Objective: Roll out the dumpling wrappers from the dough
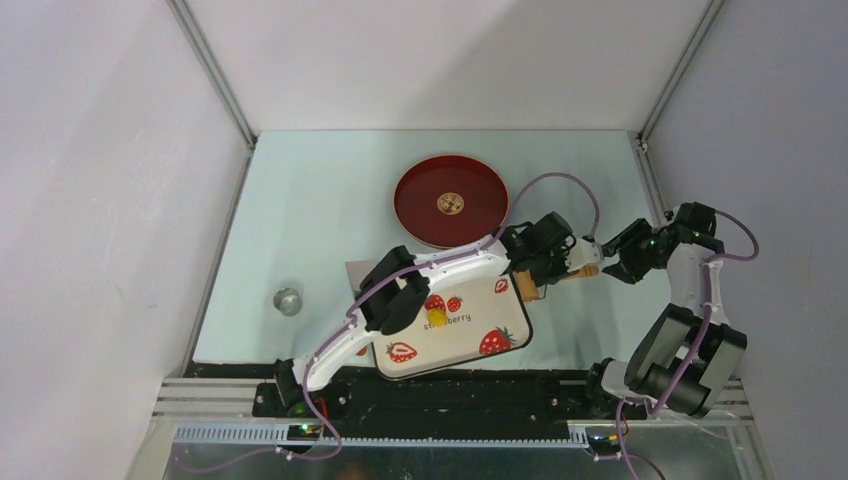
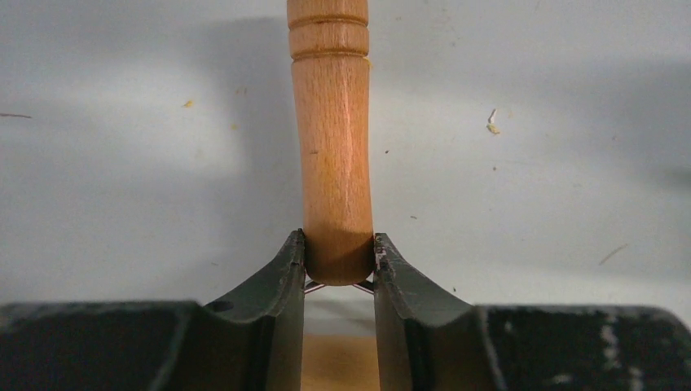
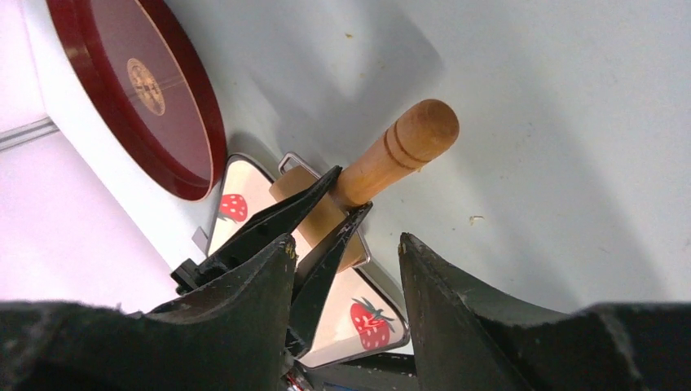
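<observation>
Clamping the handle of a wooden rolling pin (image 2: 332, 163), the left gripper (image 2: 338, 248) has one finger pressed against each side of the wood in the left wrist view. Overhead, this gripper (image 1: 562, 260) sits right of centre, just past the upper right corner of the strawberry-print tray (image 1: 470, 350). The left arm crosses the tray diagonally from the lower left.

The right gripper (image 1: 612, 265) faces it from the right, just beside the free end of the handle. In the right wrist view its jaws (image 3: 344, 244) stand apart and touch nothing. The left gripper's fingers (image 3: 322, 191) and the handle (image 3: 395, 147) lie beyond them, towards the frame's centre, above the tray corner.

The dough (image 1: 437, 318) is a small yellow lump lying on the tray, left of the tray's centre, at the edge of the left arm's dark link. Its outline is too small to make out. It appears in neither wrist view.

A red plate (image 1: 405, 200) with a gold-brown emblem rests on the table (image 1: 320, 200) above the tray, near it but apart. A small round metal object (image 1: 288, 300) sits alone at centre left.
</observation>
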